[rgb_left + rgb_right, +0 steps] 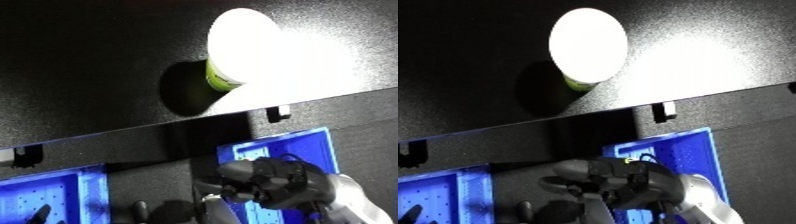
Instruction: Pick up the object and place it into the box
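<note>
Cup [233, 50] on black table [80, 60], standing upright w/ wide white end up toward camera, green band at narrow end, dark shadow just left of it. Well beyond table's near edge, nothing touching it. Below that edge, blue bin [306, 145] at lower right, second blue bin [53, 192] at lower left, both apart from cup. Right hand [616, 182] low, over right bin's left part, well apart from cup, fingers curled, nothing seen in grasp. Left hand [140, 209]: only dark fingertips poking up at bottom edge over left bin and betw. the two bins, far below cup; curl can't tell. Small bracket [279, 113] on table edge, below-right of cup.
</note>
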Available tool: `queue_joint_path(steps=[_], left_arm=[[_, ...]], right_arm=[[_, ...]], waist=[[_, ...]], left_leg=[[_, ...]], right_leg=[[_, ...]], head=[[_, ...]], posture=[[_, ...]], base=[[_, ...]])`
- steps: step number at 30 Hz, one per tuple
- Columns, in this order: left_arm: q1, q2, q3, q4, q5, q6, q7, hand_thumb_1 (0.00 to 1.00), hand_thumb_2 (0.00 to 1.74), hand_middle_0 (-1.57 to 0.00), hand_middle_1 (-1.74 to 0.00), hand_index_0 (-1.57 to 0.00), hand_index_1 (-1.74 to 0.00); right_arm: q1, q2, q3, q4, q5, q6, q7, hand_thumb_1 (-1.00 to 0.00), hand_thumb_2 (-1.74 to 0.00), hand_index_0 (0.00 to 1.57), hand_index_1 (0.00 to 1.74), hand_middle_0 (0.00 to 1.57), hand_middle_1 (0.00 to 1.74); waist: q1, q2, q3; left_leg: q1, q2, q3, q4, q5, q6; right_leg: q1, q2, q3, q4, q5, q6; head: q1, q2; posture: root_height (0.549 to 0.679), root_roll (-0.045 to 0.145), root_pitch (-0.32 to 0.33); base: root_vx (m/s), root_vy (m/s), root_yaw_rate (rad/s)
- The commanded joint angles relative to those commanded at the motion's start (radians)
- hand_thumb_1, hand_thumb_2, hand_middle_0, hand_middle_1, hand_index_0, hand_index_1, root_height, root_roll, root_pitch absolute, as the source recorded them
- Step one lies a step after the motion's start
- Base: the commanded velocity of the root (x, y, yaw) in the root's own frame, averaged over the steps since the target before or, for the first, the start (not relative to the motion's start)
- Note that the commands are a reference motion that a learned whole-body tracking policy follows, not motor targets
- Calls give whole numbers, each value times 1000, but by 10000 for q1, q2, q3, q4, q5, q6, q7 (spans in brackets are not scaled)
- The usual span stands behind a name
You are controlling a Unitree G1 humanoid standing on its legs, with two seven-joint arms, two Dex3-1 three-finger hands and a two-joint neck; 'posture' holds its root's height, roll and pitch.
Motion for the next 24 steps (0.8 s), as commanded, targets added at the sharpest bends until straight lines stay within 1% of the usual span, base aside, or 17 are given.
queue_joint_path(steps=[2, 4, 5, 7, 12, 15, 16, 18, 19, 22, 24], left_arm=[[12, -37, 46, -25, 69, 66, -1, 0, 0, 0, 0, 0, 0], [16, -83, 89, -50, 148, 145, 17, 0, 0, 0, 0, 0, 0], [19, -112, 103, -58, 184, 175, 32, 0, 0, 0, 0, 0, 0], [36, -182, 116, -72, 224, 213, 69, 0, 0, 0, 0, 0, 0], [168, -337, 94, -154, 159, 269, 190, 0, 0, 0, 0, 0, 0], [277, -421, 57, -217, 108, 298, 264, 0, 0, 0, 0, 0, 0], [310, -450, 29, -259, 91, 322, 306, 0, 0, 0, 0, 0, 0], [375, -494, -19, -369, 68, 388, 393, 0, 0, 0, 0, 0, 0], [407, -515, -42, -415, 58, 414, 433, 0, 0, 0, 0, 0, 0], [491, -573, -109, -471, 31, 393, 507, 0, 0, 0, 0, 0, 0], [519, -605, -171, -481, 23, 341, 555, 0, 0, 0, 0, 0, 0]], right_arm=[[-227, 182, -381, -359, 350, -472, -266, 0, 0, 0, 0, 0, 0], [-451, 394, -789, -569, 574, -966, -682, 0, 0, 0, 0, 0, 0], [-546, 493, -994, -611, 620, -1202, -940, 0, 0, 0, 0, 0, 0], [-705, 669, -1394, -582, 486, -1720, -1568, 0, 0, 0, 0, 0, 0], [-839, 807, -2282, -284, -400, -3294, -3250, 0, 0, 0, 0, 0, 0], [-857, 700, -2671, -69, -1273, -4211, -4250, 0, 0, 0, 0, 0, 0], [-872, 624, -2750, 34, -1681, -4428, -4661, 0, 0, 0, 0, 0, 0], [-913, 422, -2788, 222, -2611, -4597, -5603, 0, 0, 0, 0, 0, 0], [-940, 306, -2757, 312, -3139, -4561, -6128, 0, 0, 0, 0, 0, 0], [-1101, -27, -2468, 456, -4579, -4094, -7570, 0, 0, 0, 0, 0, 0], [-1273, -240, -2227, 565, -5205, -3655, -8271, 0, 0, 0, 0, 0, 0]], waist=[[-12, 31, 0], [-25, 68, 0], [-31, 87, 0], [-54, 126, 0], [-139, 202, 0], [-194, 219, 0], [-206, 224, 0], [-218, 235, 0], [-220, 241, 0], [-196, 245, 0], [-157, 238, 0]], left_leg=[[-34, -1, 7, 60, -29, -2], [-47, -9, 9, 111, -58, -3], [-49, -11, 12, 139, -75, -2], [-53, -16, 24, 195, -106, 4], [-41, -16, 93, 256, -145, 34], [2, -4, 143, 259, -163, 45], [13, -2, 157, 268, -168, 45], [35, -7, 175, 280, -173, 51], [47, -10, 179, 279, -170, 56], [98, -28, 182, 220, -139, 88], [133, -43, 178, 155, -109, 105]], right_leg=[[-18, 1, 4, 34, -8, -8], [-15, 2, 8, 59, -15, -17], [-10, -1, 11, 69, -17, -23], [-10, -10, 22, 97, -21, -36], [-30, -7, 63, 125, -22, -76], [-19, 11, 86, 109, -21, -92], [-14, 18, 97, 105, -20, -97], [-1, 38, 128, 87, -21, -119], [7, 46, 143, 77, -20, -129], [42, 80, 176, 23, -26, -176], [68, 103, 187, -14, -37, -206]], head=[[73, -14], [121, -8], [147, -13], [153, -1], [-42, 13], [-121, 8], [-120, 1], [-77, 5], [-72, 5], [-50, 33], [19, 65]], posture=[[624, 41, 23], [624, 43, 22], [624, 43, 21], [623, 45, 18], [623, 49, 17], [623, 51, 15], [623, 51, 14], [624, 53, 12], [624, 54, 11], [624, 54, 9], [624, 54, 9]], base=[[18, 11, 26], [26, 14, 28], [33, 17, 24], [37, 23, 13], [41, 36, -28], [42, 29, -33], [42, 21, -26], [43, 22, -35], [43, 21, -41], [35, 18, -45], [25, 8, -21]])
